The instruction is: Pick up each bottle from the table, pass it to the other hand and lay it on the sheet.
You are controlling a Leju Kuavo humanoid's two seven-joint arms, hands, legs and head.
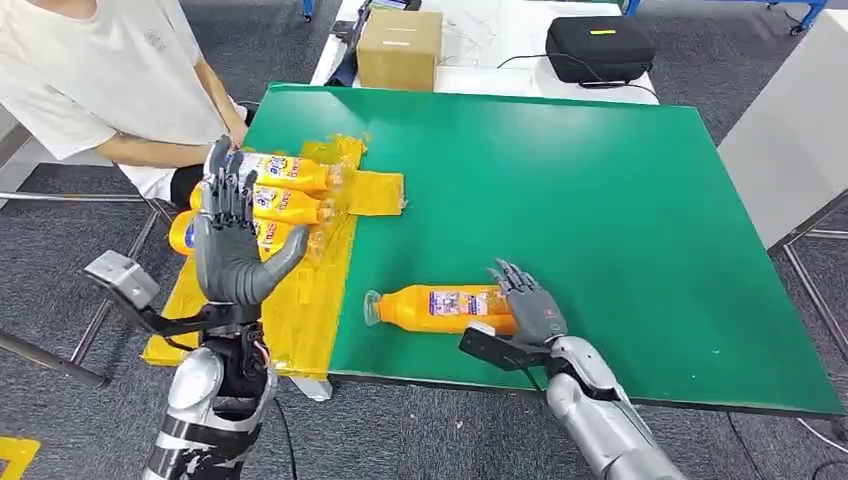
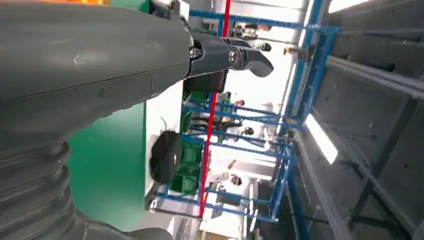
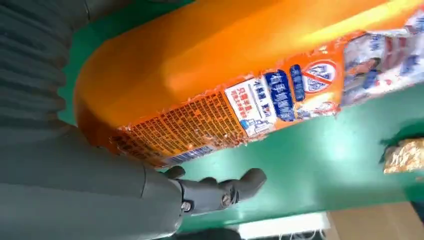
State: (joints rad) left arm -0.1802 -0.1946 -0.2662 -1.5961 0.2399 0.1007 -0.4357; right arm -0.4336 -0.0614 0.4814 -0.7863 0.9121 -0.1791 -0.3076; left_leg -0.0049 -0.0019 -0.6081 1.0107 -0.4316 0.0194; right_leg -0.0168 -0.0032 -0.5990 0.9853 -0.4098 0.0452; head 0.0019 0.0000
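An orange bottle (image 1: 440, 307) with a blue and white label lies on its side on the green table (image 1: 600, 200), near the front edge. My right hand (image 1: 530, 305) is at its base end, fingers spread over it. Up close, the bottle (image 3: 240, 75) lies against the palm while the thumb (image 3: 220, 192) stands apart from it, with green table between. My left hand (image 1: 235, 250) is raised upright over the yellow sheet (image 1: 300, 310), open and holding nothing. Three orange bottles (image 1: 285, 172) (image 1: 285, 205) (image 1: 275, 235) lie side by side on the sheet.
A person in a white shirt (image 1: 110, 80) sits at the table's left corner, one hand near the sheet's far end. A cardboard box (image 1: 400, 48) and a black case (image 1: 600, 48) stand on the white surface behind. The green table stretches bare to the right.
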